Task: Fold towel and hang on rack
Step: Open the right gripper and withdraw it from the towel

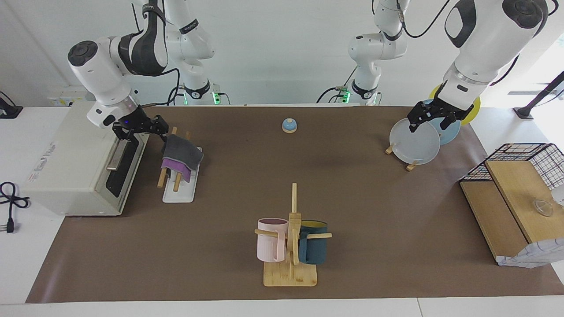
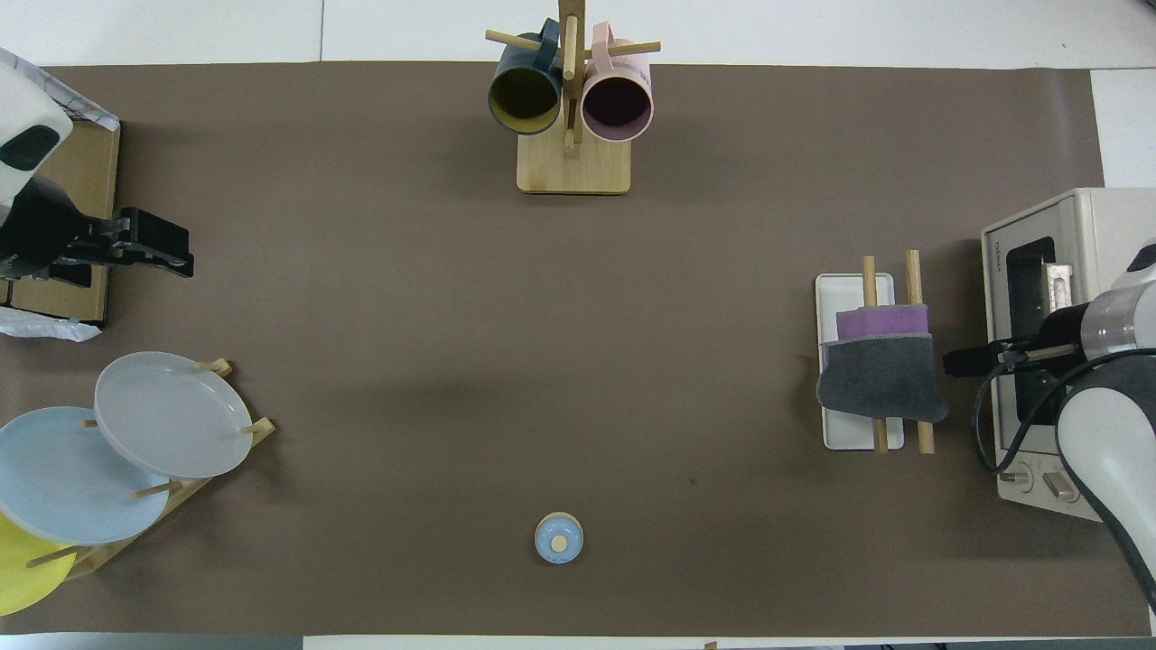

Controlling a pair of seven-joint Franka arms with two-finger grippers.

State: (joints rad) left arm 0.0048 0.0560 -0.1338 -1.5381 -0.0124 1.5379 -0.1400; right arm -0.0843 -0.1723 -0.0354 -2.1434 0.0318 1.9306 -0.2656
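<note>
The right tool (image 1: 143,127) hangs with its fingers spread apart and nothing between them, just beside the towel (image 1: 179,155) and clear of it, over the strip of surface between the rack (image 1: 178,187) and a white toaster oven (image 1: 66,163). The towel lies folded and draped over the rack's two wooden rods, dark grey layer on top, a band of purple showing at the edge farther from the robots. The rack's flat white base sits on the brown surface (image 1: 352,198) at the right arm's end, in front of the oven.

The left tool (image 1: 434,118) waits, fingers open and empty, in the air beyond a wooden stand holding plates (image 1: 416,143) at the left arm's end. Between the two arms, near the robots, sits a small blue bell (image 1: 289,125). Farthest from them, midway along the surface, stands a wooden mug tree (image 1: 291,237) carrying a pink and a teal mug.
</note>
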